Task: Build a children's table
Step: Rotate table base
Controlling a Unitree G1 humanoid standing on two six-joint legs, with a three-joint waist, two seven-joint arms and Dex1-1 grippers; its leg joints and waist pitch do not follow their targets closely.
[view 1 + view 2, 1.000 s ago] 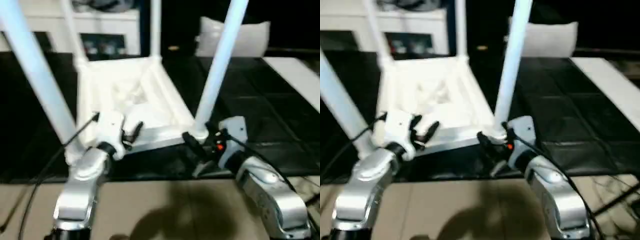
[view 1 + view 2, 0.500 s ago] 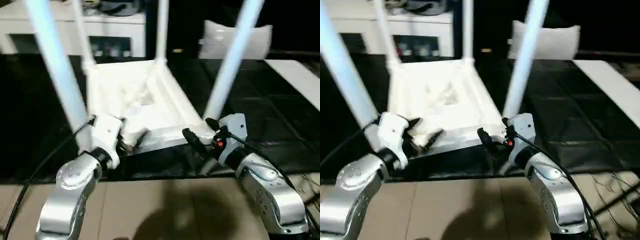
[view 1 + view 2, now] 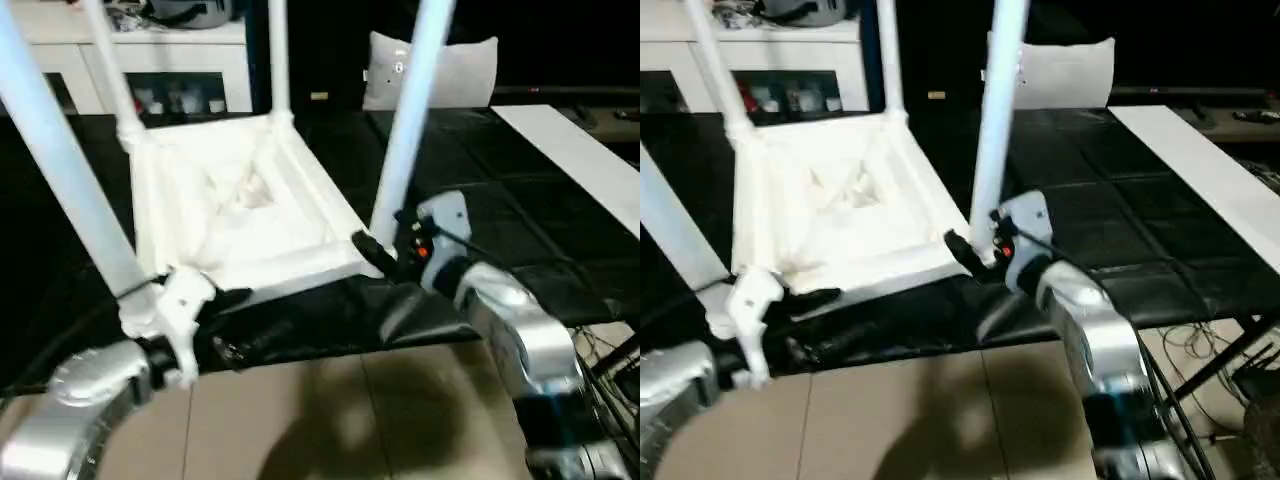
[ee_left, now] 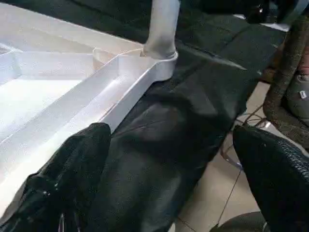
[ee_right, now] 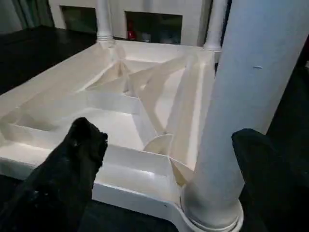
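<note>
Assembly is being judged nearly done: tabletop is lying upside down on the dark surface, four legs are standing in its corner sockets; flipping upright is probably being left. Left gripper, fingers spread, holding nothing, is being held just beside the near edge. Right gripper, fingers spread, is being held around the near right leg's base, not gripping.

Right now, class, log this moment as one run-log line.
tabletop: upside down on dark mat | legs: four, upright in corners | left gripper: open, empty | right gripper: open around near leg
</note>
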